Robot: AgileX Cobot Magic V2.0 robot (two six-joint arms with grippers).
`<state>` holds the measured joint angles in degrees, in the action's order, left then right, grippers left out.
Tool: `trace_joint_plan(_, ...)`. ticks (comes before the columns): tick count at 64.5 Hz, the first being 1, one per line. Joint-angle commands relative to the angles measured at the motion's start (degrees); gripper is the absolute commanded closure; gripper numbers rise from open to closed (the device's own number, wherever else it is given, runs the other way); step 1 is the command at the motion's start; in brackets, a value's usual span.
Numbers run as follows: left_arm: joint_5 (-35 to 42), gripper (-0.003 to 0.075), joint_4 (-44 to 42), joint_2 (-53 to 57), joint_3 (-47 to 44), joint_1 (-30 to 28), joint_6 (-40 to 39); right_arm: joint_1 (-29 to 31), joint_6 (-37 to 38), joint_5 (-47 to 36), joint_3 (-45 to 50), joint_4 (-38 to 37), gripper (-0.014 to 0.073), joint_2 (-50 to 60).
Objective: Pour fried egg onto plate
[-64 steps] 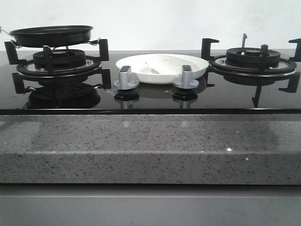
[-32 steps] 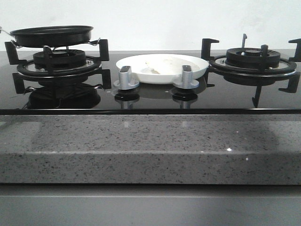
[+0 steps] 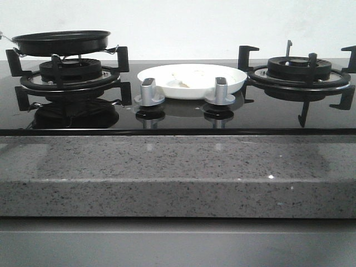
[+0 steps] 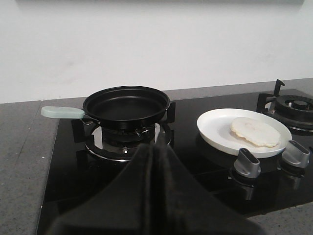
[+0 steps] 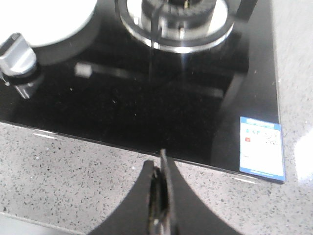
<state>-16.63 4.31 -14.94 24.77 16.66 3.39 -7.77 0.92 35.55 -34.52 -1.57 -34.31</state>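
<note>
The white plate (image 3: 192, 81) sits on the black hob between the two burners, with the pale fried egg (image 3: 186, 77) lying in it. In the left wrist view the egg (image 4: 255, 131) lies flat on the right half of the plate (image 4: 215, 131). The empty black frying pan (image 3: 61, 41) with a pale handle (image 4: 61, 112) rests on the left burner. My left gripper (image 4: 157, 143) is shut and empty, held back from the pan. My right gripper (image 5: 162, 157) is shut and empty above the granite counter's edge. Neither gripper shows in the front view.
Two silver hob knobs (image 3: 149, 92) (image 3: 220, 90) stand in front of the plate. The right burner (image 3: 299, 75) has raised black pan supports. A grey speckled counter (image 3: 178, 172) runs along the front. A sticker (image 5: 261, 149) sits at the hob's corner.
The egg, which stood up higher in the plate a second ago, has settled flat and low. The pan and plate have not moved.
</note>
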Motion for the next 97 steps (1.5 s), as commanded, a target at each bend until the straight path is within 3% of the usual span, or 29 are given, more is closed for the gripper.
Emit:
trace_joint_plan(1,4.65,0.0739,0.26,-0.56,1.54,0.37,-0.61,0.30,0.02,-9.84,4.21,0.10,0.0654,5.14)
trace_joint_plan(9,4.56,0.0739,0.26,-0.56,1.54,0.37,-0.61,0.30,0.02,-15.77,11.46,0.16,0.0654,14.04)
trace_joint_plan(20,4.56,0.0739,0.26,-0.56,1.54,0.37,-0.61,0.30,0.02,-20.37,14.32,0.16,0.0654,20.71)
trace_joint_plan(78,4.56,0.0739,0.26,-0.56,1.54,0.37,-0.61,0.30,0.02,-20.20,14.32,0.16,0.0654,20.93)
trace_joint_plan(97,5.95,0.0739,-3.45,8.69,-7.52,-3.20,-0.61,0.30,0.02,-20.02,14.32,0.16,0.0654,20.93)
